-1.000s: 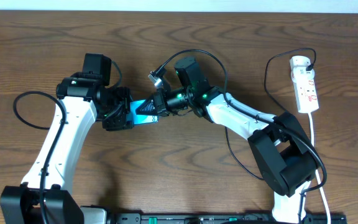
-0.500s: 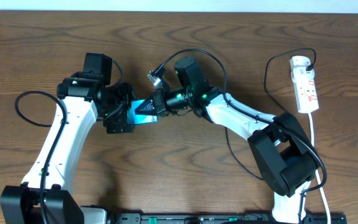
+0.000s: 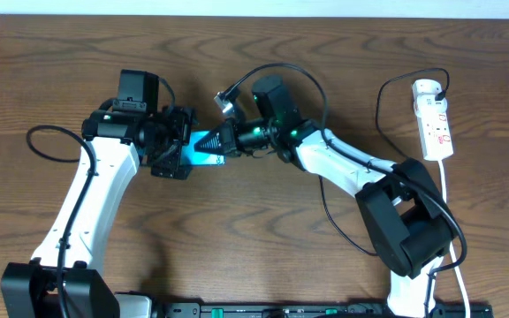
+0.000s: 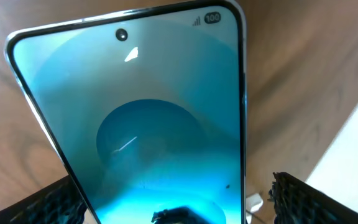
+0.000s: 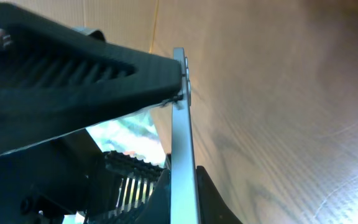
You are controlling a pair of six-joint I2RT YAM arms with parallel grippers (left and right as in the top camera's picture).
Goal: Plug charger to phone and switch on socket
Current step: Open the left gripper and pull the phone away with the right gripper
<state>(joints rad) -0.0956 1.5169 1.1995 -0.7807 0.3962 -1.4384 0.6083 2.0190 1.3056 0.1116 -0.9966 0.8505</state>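
The phone [image 3: 203, 148], its screen lit light blue, is held off the table between the two arms. My right gripper [image 3: 224, 141] is shut on its right end; in the right wrist view its jaws clamp the thin phone edge [image 5: 180, 155]. My left gripper [image 3: 173, 148] is at the phone's left end. In the left wrist view the screen [image 4: 148, 112] fills about half the frame, and there is a gap between the phone and the right finger. The white socket [image 3: 433, 119] lies at the far right. The thin black charger cable [image 3: 380, 102] runs from it; its tip is hidden.
The strip's thick white cord [image 3: 446, 199] runs down the right side past the right arm's base [image 3: 405, 225]. A black robot cable [image 3: 42, 159] loops left of the left arm. Another arches over the right wrist [image 3: 281, 72]. The table's far edge is at the top.
Both grippers and the phone have moved a little toward the far edge of the table. The phone now sits more level between them.
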